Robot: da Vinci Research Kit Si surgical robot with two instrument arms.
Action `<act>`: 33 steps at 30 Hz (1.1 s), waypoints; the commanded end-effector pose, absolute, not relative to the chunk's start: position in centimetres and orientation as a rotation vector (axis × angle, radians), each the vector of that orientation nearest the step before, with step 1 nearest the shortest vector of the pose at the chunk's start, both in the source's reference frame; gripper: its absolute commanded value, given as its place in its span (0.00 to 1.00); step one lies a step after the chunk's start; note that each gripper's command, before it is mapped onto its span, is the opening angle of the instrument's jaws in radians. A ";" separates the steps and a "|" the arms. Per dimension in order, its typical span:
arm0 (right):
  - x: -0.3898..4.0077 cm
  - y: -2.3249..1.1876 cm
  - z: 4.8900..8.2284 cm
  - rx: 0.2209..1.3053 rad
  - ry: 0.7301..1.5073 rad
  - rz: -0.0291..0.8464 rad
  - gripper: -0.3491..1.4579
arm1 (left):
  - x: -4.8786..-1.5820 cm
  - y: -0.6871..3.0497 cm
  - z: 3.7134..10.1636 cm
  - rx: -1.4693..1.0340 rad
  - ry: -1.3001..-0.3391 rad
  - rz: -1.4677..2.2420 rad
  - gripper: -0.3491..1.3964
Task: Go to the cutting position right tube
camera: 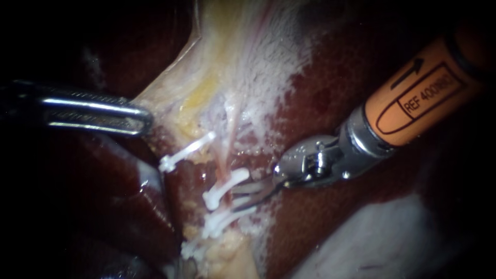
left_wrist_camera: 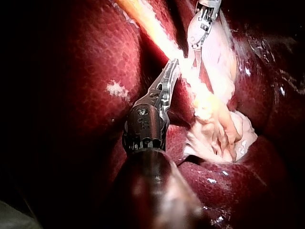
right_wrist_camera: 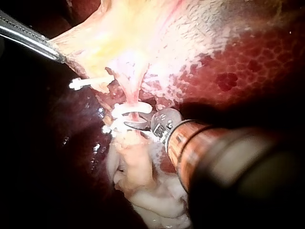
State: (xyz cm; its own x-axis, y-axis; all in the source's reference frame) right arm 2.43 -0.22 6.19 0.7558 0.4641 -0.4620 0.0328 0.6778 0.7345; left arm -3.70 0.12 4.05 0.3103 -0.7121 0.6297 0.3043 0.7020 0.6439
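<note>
The right tube (camera: 225,168) is a thin pink strand running down from the pale gallbladder (camera: 227,62) into white clips. My right instrument (camera: 236,199), orange-shafted, has two thin blades standing open. They reach in between an upper clip (camera: 223,190) and a lower clip (camera: 221,221) on that tube, right at the strand. Whether the blades touch the tube cannot be told. In the right wrist view the blades (right_wrist_camera: 131,125) lie just under the curved clip (right_wrist_camera: 125,110). My left instrument (camera: 144,120) is shut on the gallbladder's edge, also shown in its own wrist view (left_wrist_camera: 172,64).
Another white clip (camera: 186,152) sits on the left strand, and one more (camera: 194,250) lies lower among yellowish fat. Dark red liver (camera: 330,103) surrounds the site. A pale fold of tissue (camera: 392,243) lies under the right instrument's shaft.
</note>
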 end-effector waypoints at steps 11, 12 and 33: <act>2.32 -0.14 6.27 0.810 0.680 0.267 0.32 | -3.69 0.11 4.02 0.449 -1.056 -0.702 0.00; 2.33 -0.14 6.27 0.809 0.680 0.267 0.32 | -3.70 0.11 4.02 0.449 -1.055 -0.703 0.00; 2.60 -0.26 6.24 0.857 0.748 0.292 0.31 | -3.75 0.10 4.00 0.443 -1.056 -0.700 0.00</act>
